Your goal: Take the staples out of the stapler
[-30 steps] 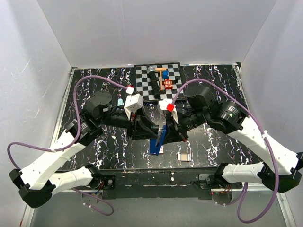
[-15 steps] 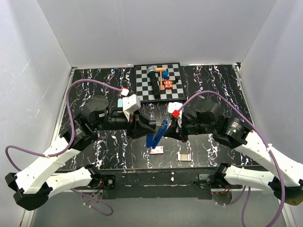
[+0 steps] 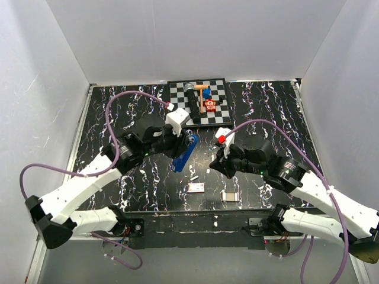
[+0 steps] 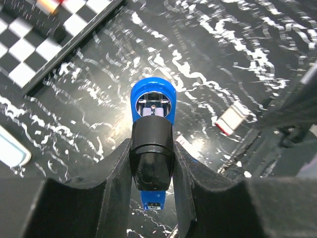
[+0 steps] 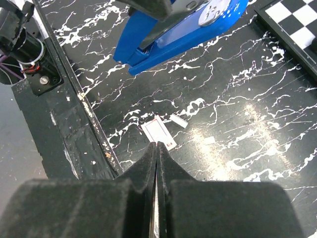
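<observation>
The stapler (image 3: 184, 152) is clamped in the jaws of the left gripper (image 4: 152, 158), while those of the right gripper (image 5: 156, 151) are pressed together, possibly on something thin.

No readable text or numbers anywhere, tiny pale mark (image 4: 154, 207) on the stapler (image 4: 152, 100), illegible

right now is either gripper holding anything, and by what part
Left gripper clamps the stapler by its black part; right gripper shut, nothing visibly held.
</observation>
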`<state>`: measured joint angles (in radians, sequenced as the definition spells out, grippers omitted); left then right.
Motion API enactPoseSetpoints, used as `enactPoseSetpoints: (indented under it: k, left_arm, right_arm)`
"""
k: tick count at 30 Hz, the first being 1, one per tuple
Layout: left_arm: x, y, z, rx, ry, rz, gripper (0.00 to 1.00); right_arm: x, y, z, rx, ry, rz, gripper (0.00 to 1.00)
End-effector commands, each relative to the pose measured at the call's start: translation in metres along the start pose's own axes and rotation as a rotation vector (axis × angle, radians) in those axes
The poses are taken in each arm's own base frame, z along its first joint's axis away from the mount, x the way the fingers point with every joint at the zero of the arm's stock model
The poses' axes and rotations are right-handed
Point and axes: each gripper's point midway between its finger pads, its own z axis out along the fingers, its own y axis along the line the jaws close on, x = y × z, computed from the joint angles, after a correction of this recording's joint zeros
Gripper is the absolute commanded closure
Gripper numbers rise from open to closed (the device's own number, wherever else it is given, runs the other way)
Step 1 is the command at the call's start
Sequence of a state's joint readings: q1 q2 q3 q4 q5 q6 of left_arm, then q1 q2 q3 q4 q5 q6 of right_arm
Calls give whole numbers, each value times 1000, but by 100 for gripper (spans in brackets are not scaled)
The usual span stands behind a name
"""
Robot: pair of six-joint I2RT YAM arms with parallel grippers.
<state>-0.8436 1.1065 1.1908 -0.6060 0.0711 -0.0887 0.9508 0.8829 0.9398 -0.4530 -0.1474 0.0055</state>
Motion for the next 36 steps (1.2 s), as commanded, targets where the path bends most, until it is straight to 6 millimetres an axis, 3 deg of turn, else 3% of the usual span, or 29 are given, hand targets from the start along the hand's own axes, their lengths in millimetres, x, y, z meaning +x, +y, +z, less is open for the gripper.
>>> enactPoseSetpoints:
  k: [1,8,13,24,36]
  left_arm:
    - [-16,46,6,-191,-16,-68,100]
    - [15,102,35,-305,110,-204,100]
    - [39,131,54,-374,225,-234,100]
    - [85,171,91,-428,386,-289,100]
    - [127,211,113,-514,493,-331,100]
  right_arm:
    - [-5,-9,6,59,-58,66,99]
    - [7,-7,18,43,-43,128,99]
    - [14,-3,27,17,-31,158,99]
    - [25,-4,37,20,-27,215,99]
    - [38,-5,35,40,-23,251,99]
